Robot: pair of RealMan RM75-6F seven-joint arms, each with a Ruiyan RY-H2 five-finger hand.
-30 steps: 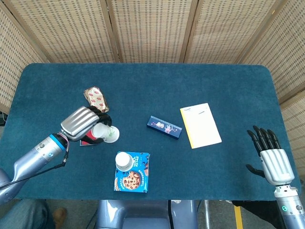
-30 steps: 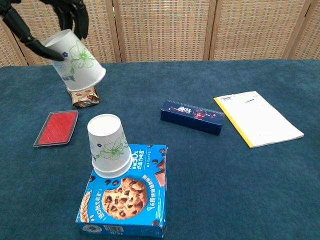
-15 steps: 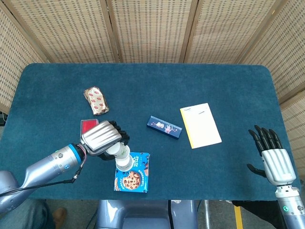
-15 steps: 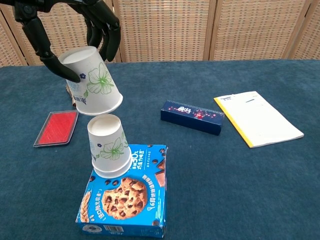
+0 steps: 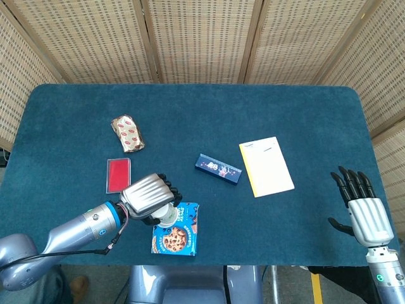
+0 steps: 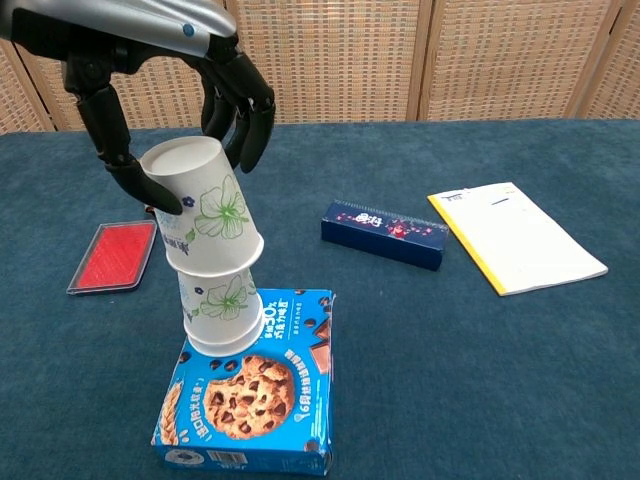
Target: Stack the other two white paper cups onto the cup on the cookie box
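An upside-down white paper cup [image 6: 222,298] w/ green flower print is seen standing on the cookie box [image 6: 248,393], at the box's far-left corner near the table's front edge. A 2nd white cup [image 6: 203,207], also inverted and tilted, is held by the left hand [image 6: 165,95] w/ thumb on one side and fingers on the other; its mouth is lowered over the top of the standing cup, partly sleeved, not seated straight. In the head view both cups are mostly hidden under the left hand [image 5: 147,198]. A third cup can't be seen in either view. Left of the box a red flat case [image 6: 112,256] is laid on the blue tablecloth [image 6: 450,380]; further back a wrapped snack [image 5: 128,133] lies. To the right, well apart, a dark blue slim box [image 6: 385,234] and a yellow-edged notepad [image 6: 516,236] are found. The right hand [image 5: 363,208] is kept at the table's front-right corner, fingers spread wide, nothing held.
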